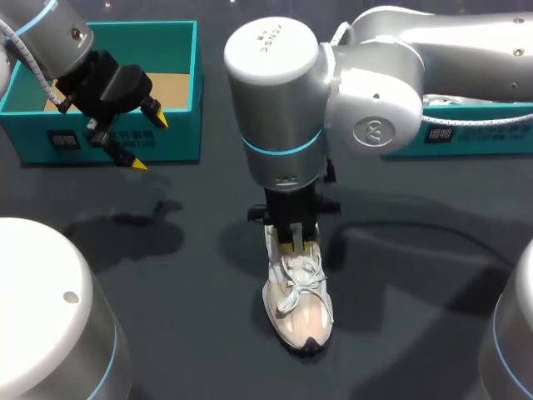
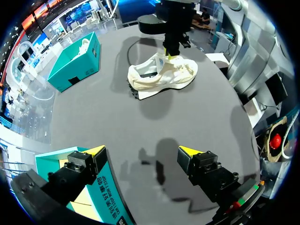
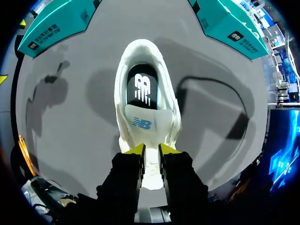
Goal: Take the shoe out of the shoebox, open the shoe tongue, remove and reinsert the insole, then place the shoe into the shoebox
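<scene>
Right gripper (image 3: 151, 151), fingers pinching the tongue (image 3: 140, 123) of the shoe (image 1: 300, 310) on the desk (image 1: 416, 275) — left gripper (image 1: 148, 142), fingers spread, over the shoebox (image 1: 179, 142) wall; another teal box (image 1: 475, 133) behind.

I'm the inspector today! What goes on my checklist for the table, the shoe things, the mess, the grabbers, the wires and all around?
Surface: dark grey table.
Job's things: white shoe upright on the table, black insole inside it; teal shoebox open.
Clutter: second teal box.
Grippers: left gripper open over the shoebox's front wall; right gripper shut on the shoe's tongue.
Cables: pale cable along the left arm.
Surroundings: busy hall with lit screens.
</scene>
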Motion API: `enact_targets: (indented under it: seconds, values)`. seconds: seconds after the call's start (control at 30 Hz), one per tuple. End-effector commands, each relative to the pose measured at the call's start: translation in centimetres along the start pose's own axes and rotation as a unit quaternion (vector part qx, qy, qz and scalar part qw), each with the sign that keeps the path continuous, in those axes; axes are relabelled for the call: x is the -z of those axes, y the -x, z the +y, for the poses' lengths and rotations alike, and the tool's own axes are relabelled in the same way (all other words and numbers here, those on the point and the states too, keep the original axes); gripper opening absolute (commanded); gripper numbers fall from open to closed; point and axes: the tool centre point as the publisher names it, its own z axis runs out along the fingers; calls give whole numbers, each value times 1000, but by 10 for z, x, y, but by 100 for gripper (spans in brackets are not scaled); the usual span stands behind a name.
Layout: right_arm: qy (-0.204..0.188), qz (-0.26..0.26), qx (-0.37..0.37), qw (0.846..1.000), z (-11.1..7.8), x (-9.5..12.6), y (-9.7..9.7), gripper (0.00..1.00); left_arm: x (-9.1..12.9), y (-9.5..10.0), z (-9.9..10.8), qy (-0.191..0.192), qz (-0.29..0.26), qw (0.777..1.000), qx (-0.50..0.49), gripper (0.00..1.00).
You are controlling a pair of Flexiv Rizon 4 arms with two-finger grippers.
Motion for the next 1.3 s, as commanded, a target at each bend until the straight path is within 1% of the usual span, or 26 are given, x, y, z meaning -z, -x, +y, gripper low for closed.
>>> enact_targets:
  seconds: [0.03,0.23,0.4,0.47,0.5,0.57,0.67,0.73,0.9,1.0,1.03,1.07,1.17,1.23,1.27,1.3]
  values:
    - [-7,5,3,1000,9,-9,5,7,0,-1,0,2,-1,1000,0,100]
    - [-5,20,7,1000,17,-18,10,6,0,-1,0,2,-1,1000,0,100]
    - [-6,41,31,999,34,-29,5,11,0,-1,0,2,-1,1000,0,100]
    - [-6,40,37,999,37,-25,4,13,0,-1,0,2,-1,1000,0,100]
    - [-1,29,37,999,35,-16,4,14,0,-1,0,2,-1,1000,0,100]
    - [3,15,33,999,31,-7,6,15,0,-1,0,2,-1,1000,0,100]
    - [3,8,35,999,31,-5,7,15,0,-1,0,2,-1,1000,0,100]
    - [-3,11,41,999,33,-13,6,18,0,-1,0,2,-1,1000,0,100]
    - [-18,49,54,997,43,-41,4,20,0,-1,0,2,-1,1000,0,100]
    - [-17,64,58,996,45,-46,5,20,0,-1,0,2,-1,1000,0,100]
    - [-18,65,58,996,46,-44,5,20,0,-1,0,2,-1,1000,0,100]
    - [-14,60,60,996,45,-37,5,19,0,-1,0,2,-1,1000,0,100]
    - [1,28,63,998,37,-11,10,20,0,-1,0,2,-1,1000,0,100]
    - [7,16,77,997,33,4,11,23,0,-1,0,2,-1,1000,0,100]
    - [10,13,88,996,32,8,11,24,0,-1,0,2,-1,1000,0,100]
    - [18,11,120,993,31,16,11,30,0,-1,0,2,-1,1000,0,100]
